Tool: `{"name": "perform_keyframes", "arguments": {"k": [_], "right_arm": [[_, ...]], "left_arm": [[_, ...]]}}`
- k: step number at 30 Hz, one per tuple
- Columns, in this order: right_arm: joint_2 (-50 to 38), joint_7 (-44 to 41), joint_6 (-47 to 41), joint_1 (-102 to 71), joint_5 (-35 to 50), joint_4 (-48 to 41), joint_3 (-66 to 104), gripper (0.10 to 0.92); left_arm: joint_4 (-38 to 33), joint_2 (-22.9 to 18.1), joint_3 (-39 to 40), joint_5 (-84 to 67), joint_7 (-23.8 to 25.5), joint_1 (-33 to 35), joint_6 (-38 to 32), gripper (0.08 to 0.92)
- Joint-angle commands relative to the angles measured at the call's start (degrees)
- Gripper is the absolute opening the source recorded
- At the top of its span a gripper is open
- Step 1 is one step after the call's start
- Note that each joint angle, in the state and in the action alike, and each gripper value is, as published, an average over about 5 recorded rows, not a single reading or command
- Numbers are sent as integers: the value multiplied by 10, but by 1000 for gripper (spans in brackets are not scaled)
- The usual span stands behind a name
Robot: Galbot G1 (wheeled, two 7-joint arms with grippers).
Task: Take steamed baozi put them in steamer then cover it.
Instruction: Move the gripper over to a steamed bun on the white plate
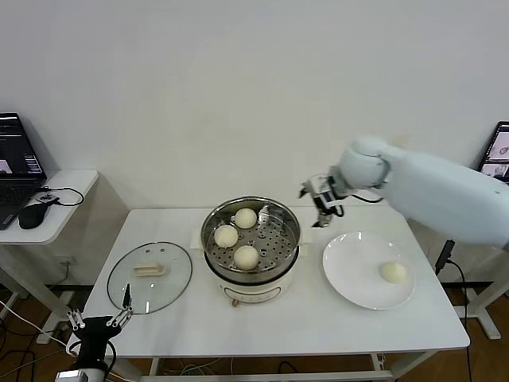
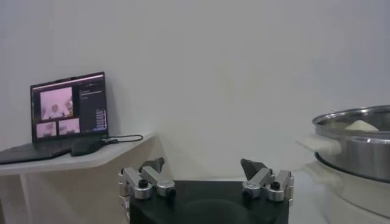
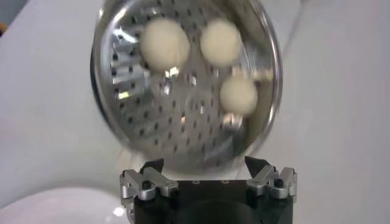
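Three cream-white steamed baozi (image 1: 246, 217) (image 1: 227, 235) (image 1: 246, 256) lie on the perforated tray of the steel steamer (image 1: 288, 224) at the table's middle; the right wrist view shows the same three (image 3: 164, 44) in the steamer (image 3: 116, 97). One more baozi (image 1: 394, 272) rests on the white plate (image 1: 350, 267) to the right. My right gripper (image 1: 322, 208) hangs open and empty between steamer and plate, just beyond the plate's far edge; its jaws (image 3: 204, 165) stand wide apart. My left gripper (image 1: 99, 318) stays raised at the table's front left corner, open (image 2: 204, 165), empty.
The glass lid (image 1: 149, 276) with a cream handle lies flat on the table left of the steamer. A side table with a laptop (image 1: 16, 171) and a mouse stands at far left. A second screen (image 1: 497, 151) shows at far right.
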Motion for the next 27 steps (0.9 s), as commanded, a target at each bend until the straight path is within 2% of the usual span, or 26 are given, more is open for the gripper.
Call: {"name": "perform_keyframes", "arguments": {"k": [1, 11, 27], "right_arm": [[-123, -40, -10, -86, -54, -6, 86, 823], [-132, -91, 80, -262, -143, -90, 234, 823], [-23, -75, 133, -371, -266, -221, 356, 823]], "left_arm": [[1, 1, 2, 2, 0, -1, 2, 823], [1, -1, 6, 12, 1, 3, 6, 823], [6, -5, -3, 15, 1, 10, 7, 823]]}}
